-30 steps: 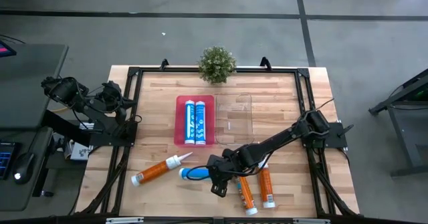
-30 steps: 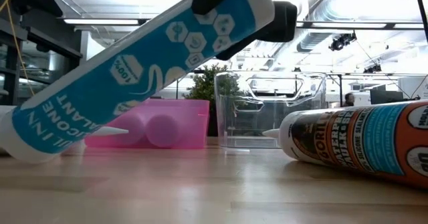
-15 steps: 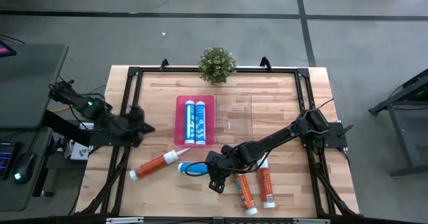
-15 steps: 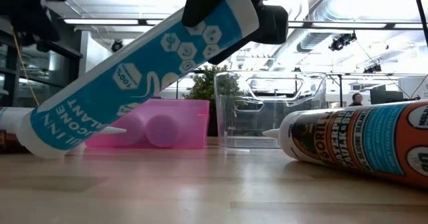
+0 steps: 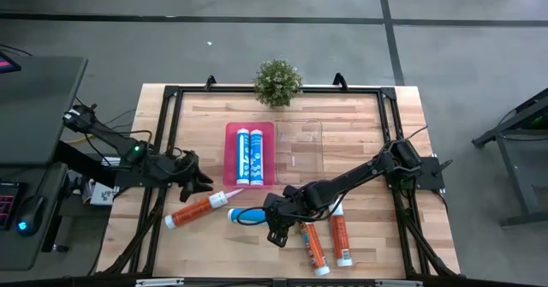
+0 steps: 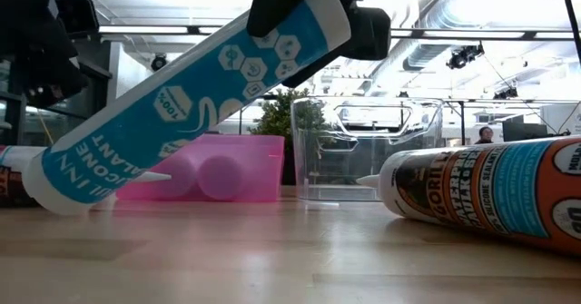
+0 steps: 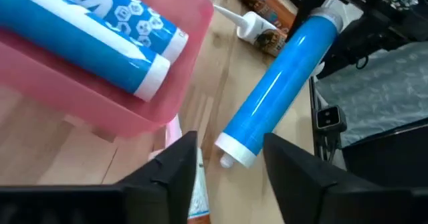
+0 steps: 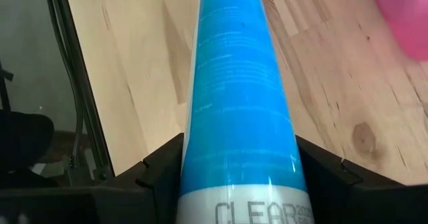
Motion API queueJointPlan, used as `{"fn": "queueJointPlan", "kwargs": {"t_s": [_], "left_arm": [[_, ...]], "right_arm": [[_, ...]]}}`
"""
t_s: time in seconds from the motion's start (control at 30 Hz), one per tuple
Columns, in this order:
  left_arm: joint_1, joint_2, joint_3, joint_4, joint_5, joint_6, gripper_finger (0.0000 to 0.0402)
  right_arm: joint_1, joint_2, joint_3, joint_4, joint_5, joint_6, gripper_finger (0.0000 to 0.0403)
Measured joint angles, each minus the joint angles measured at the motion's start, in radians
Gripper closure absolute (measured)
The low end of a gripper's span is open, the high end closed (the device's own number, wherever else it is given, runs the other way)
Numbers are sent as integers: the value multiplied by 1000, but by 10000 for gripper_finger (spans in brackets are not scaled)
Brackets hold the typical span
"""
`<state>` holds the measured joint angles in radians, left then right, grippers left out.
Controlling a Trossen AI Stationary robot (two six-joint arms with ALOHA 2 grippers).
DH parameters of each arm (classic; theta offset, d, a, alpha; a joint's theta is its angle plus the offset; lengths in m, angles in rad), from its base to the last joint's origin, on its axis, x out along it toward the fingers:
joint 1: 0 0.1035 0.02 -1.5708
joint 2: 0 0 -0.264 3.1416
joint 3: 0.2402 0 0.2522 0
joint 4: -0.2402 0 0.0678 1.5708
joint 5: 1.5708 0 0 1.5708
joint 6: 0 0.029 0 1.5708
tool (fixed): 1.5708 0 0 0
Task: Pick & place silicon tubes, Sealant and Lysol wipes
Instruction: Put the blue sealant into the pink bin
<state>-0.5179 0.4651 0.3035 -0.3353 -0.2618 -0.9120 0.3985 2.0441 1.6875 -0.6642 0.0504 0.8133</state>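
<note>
My right gripper (image 5: pixel 274 224) is shut on a blue silicone tube (image 5: pixel 249 217) near the table's front middle. The tube is tilted in the low view (image 6: pixel 191 95). My left gripper (image 5: pixel 203 182) is open and empty, just left of the pink tray (image 5: pixel 231 154), near the white nozzle (image 5: pixel 228 198) of an orange sealant tube (image 5: pixel 195 212) that lies on its side on the table. In the left wrist view its fingers frame the blue tube's capped end (image 7: pixel 234 154) from a distance. Two blue tubes (image 5: pixel 249 156) lie in the pink tray. My right gripper pinches the blue tube's round body (image 8: pixel 241 184) between its two fingers, near the end away from the white cap. The fingers (image 8: pixel 160 174) lie across the tube. The tube slants down from the hold, capped end (image 6: pixel 50 195) lowest, at or just above the table.
A clear plastic bin (image 5: pixel 300 152) stands right of the pink tray. Two orange sealant tubes (image 5: pixel 313 247) (image 5: pixel 342 241) lie near the front edge, beside my right gripper. A potted plant (image 5: pixel 277 82) stands at the far edge. A black frame (image 5: pixel 167 98) runs round the table.
My left gripper has swung from the table's left edge toward the middle, and is still moving, now beside the pink tray near the orange tube's nozzle. The orange tube has shifted slightly. My right gripper has raised the blue tube's capped end a little, then held still.
</note>
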Motion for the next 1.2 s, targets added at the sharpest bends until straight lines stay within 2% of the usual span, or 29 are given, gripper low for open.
{"fn": "queueJointPlan", "kwargs": {"t_s": [0.13,0.27,0.47,0.63,0.83,1.2], "left_arm": [[0,47,-18,113,8,89,190],[0,119,-19,182,9,122,172],[0,242,-19,276,67,99,170],[0,381,-19,428,99,182,170],[0,546,-15,559,78,261,169],[0,797,151,570,163,432,168]], "right_arm": [[-2,0,0,0,-8,-10,191],[-6,0,0,1,-8,-13,191],[-14,0,0,3,-15,-28,191],[-26,0,0,11,-32,-38,191],[-28,0,0,12,-43,-54,191],[-36,-1,0,22,-57,-54,191]]}}
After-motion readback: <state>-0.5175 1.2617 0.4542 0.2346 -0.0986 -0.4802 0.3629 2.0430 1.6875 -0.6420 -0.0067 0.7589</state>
